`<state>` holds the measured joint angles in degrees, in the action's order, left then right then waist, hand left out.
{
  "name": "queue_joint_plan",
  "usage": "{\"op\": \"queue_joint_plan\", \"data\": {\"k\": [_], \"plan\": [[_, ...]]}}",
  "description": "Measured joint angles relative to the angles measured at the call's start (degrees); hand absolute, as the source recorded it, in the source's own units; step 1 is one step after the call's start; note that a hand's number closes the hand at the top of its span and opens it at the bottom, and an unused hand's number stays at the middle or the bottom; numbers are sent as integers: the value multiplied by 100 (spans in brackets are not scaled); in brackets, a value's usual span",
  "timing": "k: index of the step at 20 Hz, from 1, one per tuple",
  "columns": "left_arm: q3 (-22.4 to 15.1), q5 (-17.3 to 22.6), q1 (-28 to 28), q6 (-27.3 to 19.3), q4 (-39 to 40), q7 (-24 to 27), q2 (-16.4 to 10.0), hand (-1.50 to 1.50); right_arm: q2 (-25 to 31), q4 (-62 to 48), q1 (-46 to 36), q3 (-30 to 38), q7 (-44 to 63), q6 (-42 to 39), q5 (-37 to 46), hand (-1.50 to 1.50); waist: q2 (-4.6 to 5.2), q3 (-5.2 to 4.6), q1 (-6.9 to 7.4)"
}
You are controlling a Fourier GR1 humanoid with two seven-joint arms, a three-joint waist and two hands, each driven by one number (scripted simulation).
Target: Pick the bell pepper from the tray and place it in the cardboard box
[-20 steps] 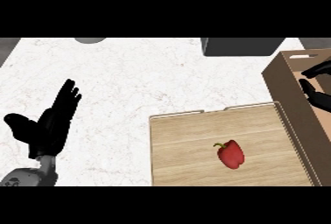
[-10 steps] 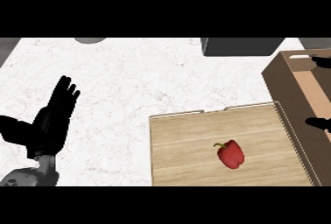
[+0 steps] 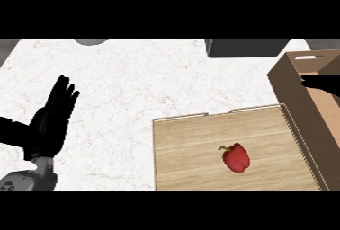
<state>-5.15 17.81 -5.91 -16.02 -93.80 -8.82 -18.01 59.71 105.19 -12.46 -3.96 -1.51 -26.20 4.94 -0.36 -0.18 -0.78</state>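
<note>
Since half a second ago the right hand [image 3: 325, 84] has shifted: it showed then as two dark bits past the tray's right side, and now it is one dark shape over the cardboard box [image 3: 287, 90], which stands against the tray's right edge. Too little of that hand shows to tell whether it is open or closed. The left hand [image 3: 50, 121] has hardly stirred and rests well to the left of the tray [image 3: 192, 152], above the white counter [image 3: 166, 81], its fingers straight, close together and holding nothing. The bell pepper [image 3: 236, 157] has not moved; it lies on its side on the tray, near the tray's middle, stem towards the far rim.

The step in hand looks like the reach, so the task is barely begun. To do it well, the right hand should probably come off the box and leftward over the tray until it is above the pepper, spread before it descends. It would do best to close round the red body rather than the thin stem. Since the pepper is rounded, it may roll if nudged from one side, so a descent from straight above seems safer. The lift then needs to clear the tray's raised rim and the box wall nearest the tray
</note>
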Motion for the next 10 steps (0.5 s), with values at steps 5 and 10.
{"op": "queue_joint_plan", "data": {"k": [5,10], "plan": [[72,-31,-8,69,-131,-160,-6,0,-318,989,61,-77,1194,-375,-498,-150,12,8,36],[15,-227,55,22,-306,-295,127,0,-901,1544,-70,-414,2123,-493,-455,-150,24,13,80]]}}
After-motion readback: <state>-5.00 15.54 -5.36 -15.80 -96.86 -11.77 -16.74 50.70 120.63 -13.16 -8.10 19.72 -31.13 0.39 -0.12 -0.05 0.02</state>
